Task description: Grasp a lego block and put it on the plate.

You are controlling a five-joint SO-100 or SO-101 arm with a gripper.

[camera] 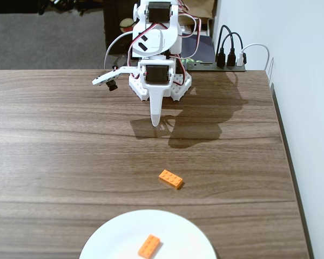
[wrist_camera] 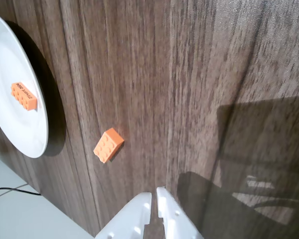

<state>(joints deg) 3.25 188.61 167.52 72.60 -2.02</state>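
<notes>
One orange lego block (camera: 170, 179) (wrist_camera: 108, 145) lies on the wooden table between the arm and the plate. A second orange lego block (camera: 149, 246) (wrist_camera: 24, 95) rests on the white plate (camera: 119, 240) (wrist_camera: 20, 129) at the front edge in the fixed view. My white gripper (camera: 156, 122) (wrist_camera: 154, 193) hangs near the arm's base, tips pointing down at the table, well back from the loose block. Its two fingers sit nearly together with nothing between them.
The arm's base (camera: 159, 81) stands at the table's far edge. A black power strip with cables (camera: 229, 59) sits behind it near the white wall. The table's right edge (camera: 289, 162) runs beside the wall.
</notes>
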